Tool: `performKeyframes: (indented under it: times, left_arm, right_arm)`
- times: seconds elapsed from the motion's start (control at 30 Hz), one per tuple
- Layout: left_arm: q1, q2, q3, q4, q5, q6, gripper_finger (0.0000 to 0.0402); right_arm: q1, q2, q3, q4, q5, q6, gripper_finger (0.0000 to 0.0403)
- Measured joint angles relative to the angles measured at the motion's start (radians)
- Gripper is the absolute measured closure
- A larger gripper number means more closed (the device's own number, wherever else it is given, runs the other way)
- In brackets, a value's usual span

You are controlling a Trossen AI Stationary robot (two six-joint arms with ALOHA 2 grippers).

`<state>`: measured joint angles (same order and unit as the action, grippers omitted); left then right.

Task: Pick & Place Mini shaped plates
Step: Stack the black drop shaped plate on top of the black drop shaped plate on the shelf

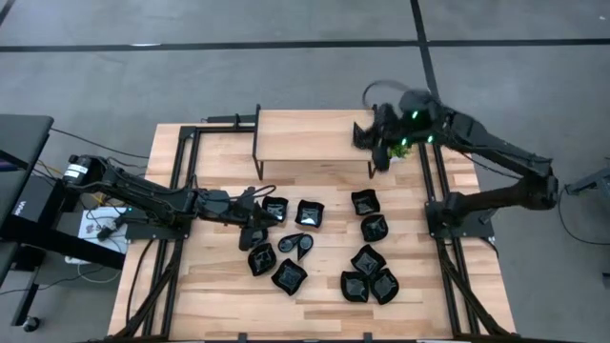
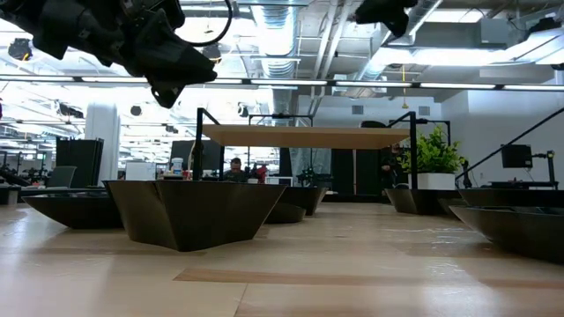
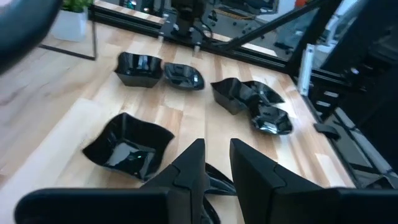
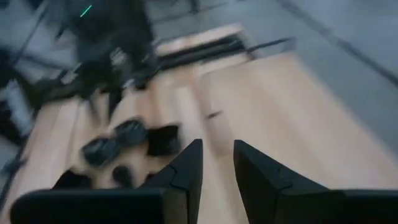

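Several glossy black mini plates lie scattered flat on the wooden table, among them a square one point(image 1: 309, 213), a teardrop one point(image 1: 295, 246) and a cluster toward the right point(image 1: 367, 272). My left gripper point(image 1: 255, 224) hovers above the plates on the left, fingers a narrow gap apart and holding nothing. In the left wrist view point(image 3: 216, 146) a square plate point(image 3: 127, 146) lies just ahead of it and a dark plate edge point(image 3: 217, 177) shows below the fingers. My right gripper point(image 1: 367, 135) is raised over the far shelf, fingers narrowly apart point(image 4: 217, 146) and holding nothing.
A raised wooden shelf point(image 1: 315, 138) on thin black legs stands along the far side of the table. A small green potted plant point(image 1: 396, 151) sits by its right end, close under my right arm. Bare wood lies toward the near edge point(image 1: 315, 314) and on the table's left point(image 1: 205, 267).
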<state>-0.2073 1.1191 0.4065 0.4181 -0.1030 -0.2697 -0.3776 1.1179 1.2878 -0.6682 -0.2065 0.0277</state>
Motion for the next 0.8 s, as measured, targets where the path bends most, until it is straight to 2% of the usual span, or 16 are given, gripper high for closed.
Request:
performKeyframes:
  times: [0.17, 0.3, 0.47, 0.6, 0.8]
  left_arm:
    - [-0.001, -0.039, 0.000, -0.061, 0.033, 0.000, 0.0325]
    - [-0.004, -0.118, 0.000, -0.158, 0.033, 0.003, 0.0325]
    - [-0.004, -0.227, 0.000, -0.271, 0.045, 0.003, 0.0325]
    - [-0.004, -0.278, 0.000, -0.291, 0.052, 0.003, 0.0325]
    - [-0.004, -0.279, 0.000, -0.291, 0.102, 0.002, 0.0325]
  right_arm:
    - [0.259, 0.100, 0.000, -0.014, 0.166, -0.011, 0.0317]
    - [0.400, 0.224, 0.000, 0.001, 0.232, -0.033, 0.0317]
    - [0.487, 0.374, -0.001, 0.045, 0.241, 0.035, 0.0317]
    - [0.532, 0.466, -0.001, 0.106, 0.240, 0.097, 0.0317]
    - [0.587, 0.554, -0.001, 0.193, 0.237, 0.155, 0.0317]
